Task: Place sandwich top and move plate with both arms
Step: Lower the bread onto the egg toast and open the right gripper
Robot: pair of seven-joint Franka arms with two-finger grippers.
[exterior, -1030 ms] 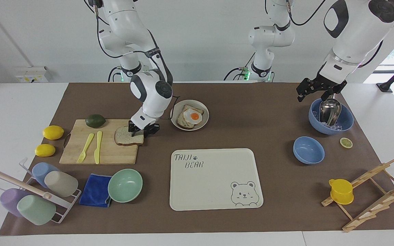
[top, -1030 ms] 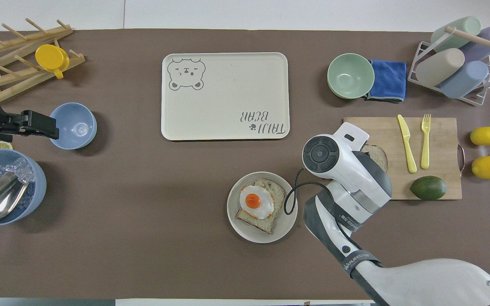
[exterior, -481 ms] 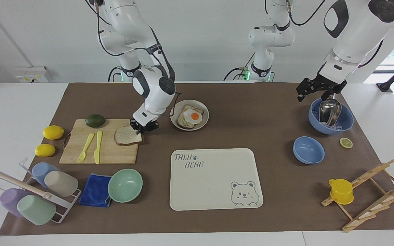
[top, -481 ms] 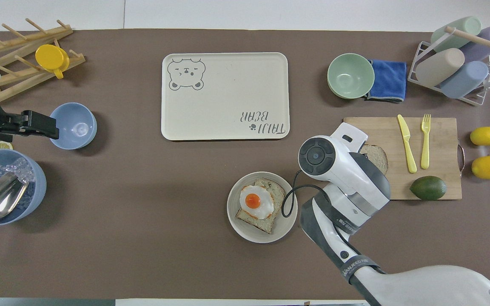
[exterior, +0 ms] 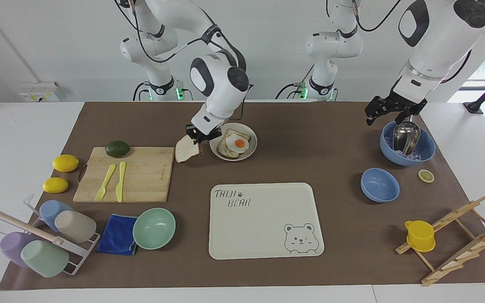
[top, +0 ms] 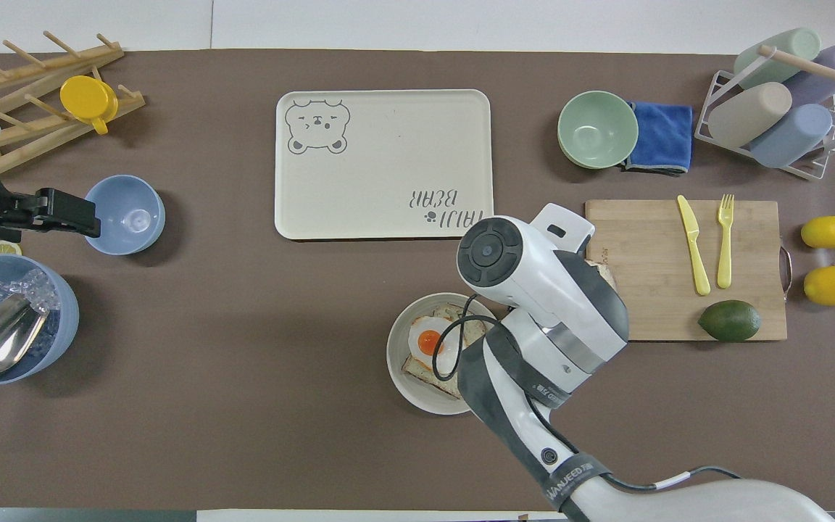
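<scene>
Lifted off the cutting board (exterior: 126,173) since a second ago, the sandwich top (exterior: 185,149) now hangs in the air from the right gripper (exterior: 197,135), which is clamped on its upper edge; the slice is tilted steeply, its broad face turned toward the camera and its longer side running down from the fingers, just beside the plate (exterior: 251,152) at the board's corner. In the facing view the plate holds a bread slice (exterior: 225,147) with a fried egg (exterior: 238,143) on it. Toward the left arm's end of the table, the left gripper (exterior: 380,110) hovers with its jaws apart near a deep blue bowl (exterior: 426,150) that holds ice and a metal scoop (exterior: 406,135); a smaller blue bowl (exterior: 379,184) sits farther from the robots. From overhead, the right arm covers most of the slice, leaving only a bit of crust (top: 604,272) showing at the board's (top: 649,290) edge, and also hides part of the plate (top: 403,377) and egg (top: 430,339). The bear tray (top: 388,145) and green bowl (top: 597,130) hold nothing, and the left gripper (top: 73,215) is over the edge of the small blue bowl (top: 127,214).
</scene>
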